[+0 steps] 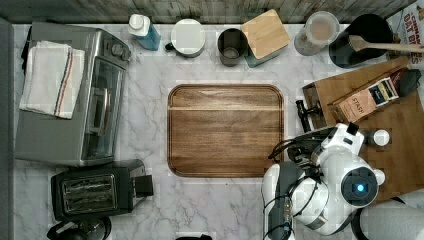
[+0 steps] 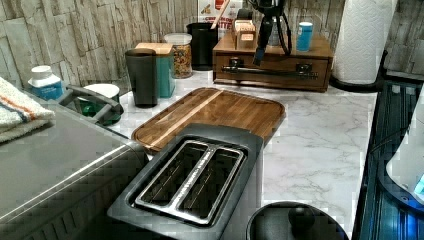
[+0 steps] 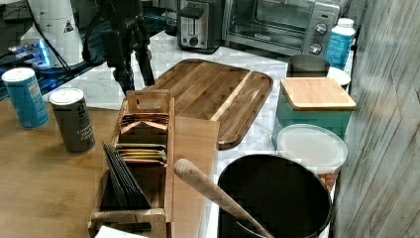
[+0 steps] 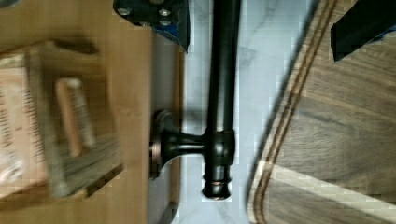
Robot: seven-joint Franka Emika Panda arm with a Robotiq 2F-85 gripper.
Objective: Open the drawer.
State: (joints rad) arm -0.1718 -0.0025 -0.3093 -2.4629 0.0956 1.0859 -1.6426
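The drawer [image 2: 272,64] is the front of the low wooden cabinet, and in the left view it looks flush with the cabinet's face. Its long black bar handle [image 2: 270,73] runs across that front; the handle [image 4: 223,84] also appears close up in the wrist view, and from above as the handle [image 1: 302,116]. My gripper [image 4: 260,42] is open and is above the bar, not yet down around it. In the left view the gripper [image 2: 272,50] hangs just above the handle. In the right view the gripper [image 3: 134,78] stands past the cabinet's edge, fingers spread.
A dark wooden cutting board [image 1: 225,130] lies right in front of the drawer. A tea box [image 3: 143,148] and two canisters [image 3: 74,126] stand on the cabinet top. A toaster oven [image 1: 70,95], a toaster [image 1: 95,192] and jars [image 1: 265,35] line the marble counter.
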